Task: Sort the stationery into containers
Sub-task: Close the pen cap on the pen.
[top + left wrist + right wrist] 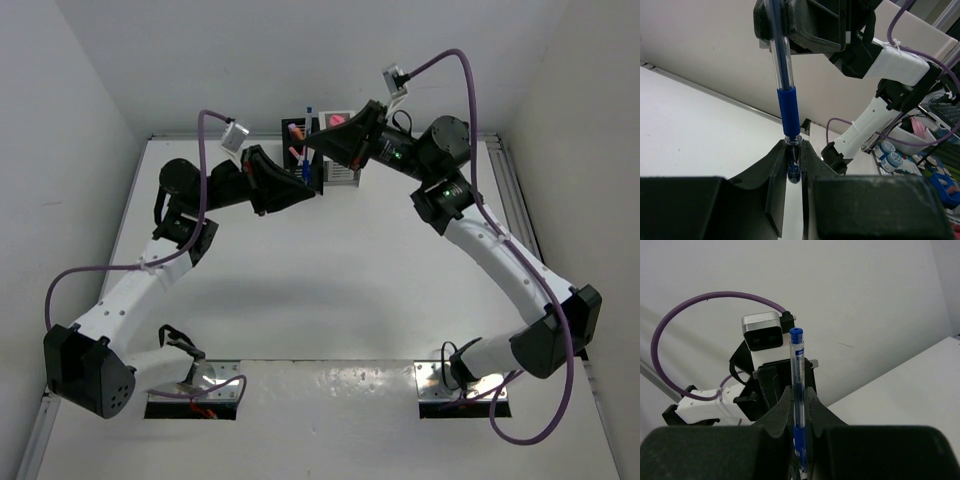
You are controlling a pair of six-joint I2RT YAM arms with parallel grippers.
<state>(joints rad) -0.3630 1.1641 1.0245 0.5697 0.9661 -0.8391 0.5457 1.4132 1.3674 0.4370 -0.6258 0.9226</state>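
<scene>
A blue pen (pixel 307 163) with a clear barrel is held upright in mid-air in front of the joined containers, black (pixel 297 141) and white (pixel 343 173), at the back of the table. My left gripper (pixel 306 186) is shut on the pen's lower tip; the left wrist view shows the tip between the jaws (pixel 794 164) and the blue grip (pixel 789 107) above. My right gripper (pixel 320 150) is shut on the barrel higher up (pixel 799 401), with the pen's cap end (pixel 796 333) sticking out above. Pink and orange pieces (pixel 295 130) sit in the black holder and a pink piece (pixel 337 119) in the white one.
Both arms reach to the back centre and meet high above the table. Purple cables (pixel 455 62) loop above each wrist. White walls close off the table on the left, back and right. The left wrist's camera block (pixel 761 331) sits just left of the pen in the right wrist view.
</scene>
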